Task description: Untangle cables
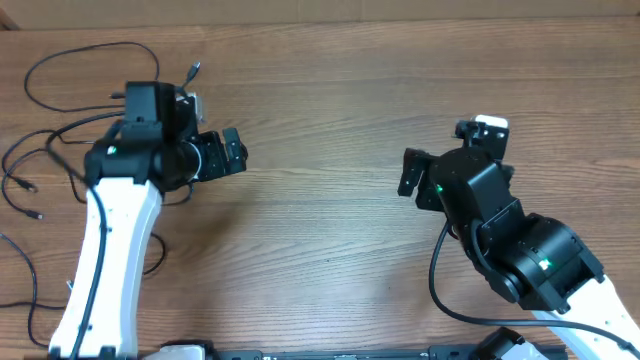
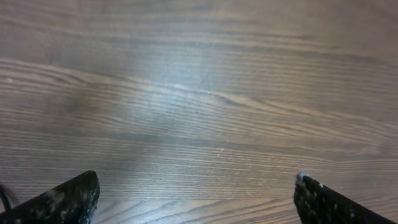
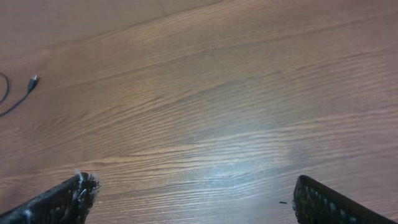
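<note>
Plainly this is the approach step, with no cord gripped yet. The left end effector (image 1: 232,152) hangs wide and empty over bare bench (image 1: 320,250), and the right end effector (image 1: 410,176) is equally wide and empty, well apart from it on the right. The cables (image 1: 55,135) lie in loose loops at the far left, partly under the left arm, with some strands running out of view at the left edge. One plug tip (image 3: 33,81) shows at the left of the right wrist view.

I judge the next move calls for the left end effector to turn back leftward and drop onto a single strand. The middle of the bench offers ample open room to draw cords out; the far edge lies close behind the loops.
</note>
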`<state>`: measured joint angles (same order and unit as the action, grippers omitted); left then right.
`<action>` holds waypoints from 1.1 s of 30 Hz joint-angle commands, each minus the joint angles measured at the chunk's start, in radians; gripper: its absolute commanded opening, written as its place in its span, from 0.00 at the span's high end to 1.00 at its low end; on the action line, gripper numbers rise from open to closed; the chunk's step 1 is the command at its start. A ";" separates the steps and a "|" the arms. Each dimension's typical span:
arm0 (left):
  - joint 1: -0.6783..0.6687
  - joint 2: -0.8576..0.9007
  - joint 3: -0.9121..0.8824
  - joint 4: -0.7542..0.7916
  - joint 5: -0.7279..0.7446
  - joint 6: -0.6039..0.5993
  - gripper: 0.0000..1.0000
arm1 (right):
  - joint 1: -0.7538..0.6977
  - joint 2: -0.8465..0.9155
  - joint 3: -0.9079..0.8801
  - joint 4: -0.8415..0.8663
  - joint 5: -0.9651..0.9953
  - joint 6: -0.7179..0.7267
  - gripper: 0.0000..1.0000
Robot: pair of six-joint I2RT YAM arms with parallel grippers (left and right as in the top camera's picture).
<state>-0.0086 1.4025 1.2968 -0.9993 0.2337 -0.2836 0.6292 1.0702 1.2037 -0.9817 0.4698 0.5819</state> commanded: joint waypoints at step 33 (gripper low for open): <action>0.002 0.572 0.008 0.030 -0.009 0.018 0.01 | -0.657 -0.920 -1.004 0.755 -0.742 -0.511 0.00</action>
<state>-0.0086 1.9594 1.2968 -0.9806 0.2298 -0.2836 -0.0029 0.2272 0.2600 -0.2512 -0.2653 0.0868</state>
